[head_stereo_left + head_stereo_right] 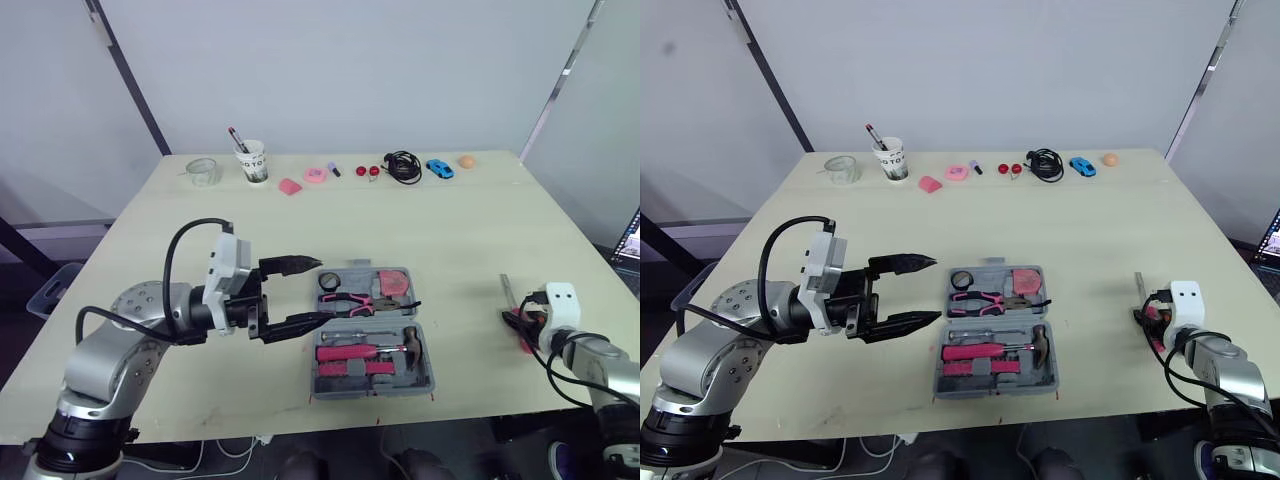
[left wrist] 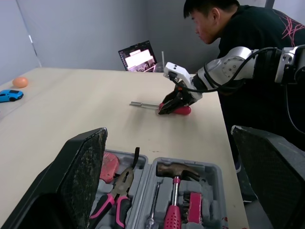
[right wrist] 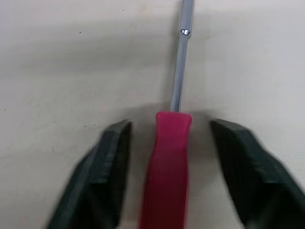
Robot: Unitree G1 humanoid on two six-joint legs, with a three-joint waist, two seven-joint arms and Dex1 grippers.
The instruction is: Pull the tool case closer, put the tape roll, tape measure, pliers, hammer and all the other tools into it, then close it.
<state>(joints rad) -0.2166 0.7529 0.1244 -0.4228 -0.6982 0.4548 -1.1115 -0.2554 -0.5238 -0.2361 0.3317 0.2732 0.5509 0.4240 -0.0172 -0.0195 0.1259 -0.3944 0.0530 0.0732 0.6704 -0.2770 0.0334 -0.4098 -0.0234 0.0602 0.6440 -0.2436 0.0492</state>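
Screwdriver (image 3: pixel 169 162), shaft away from robot, within closing right pincer (image 3: pixel 170 125); left pincer (image 1: pixel 320 290) released.

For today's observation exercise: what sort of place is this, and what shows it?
Probably a robot test lab: plain partition walls, a table with a tool case, a person near a laptop.

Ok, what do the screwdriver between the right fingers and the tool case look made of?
On the screwdriver, the handle looks like matte red plastic; its shaft glints like polished metal. The tool case seems moulded grey plastic, given its shaped recesses.
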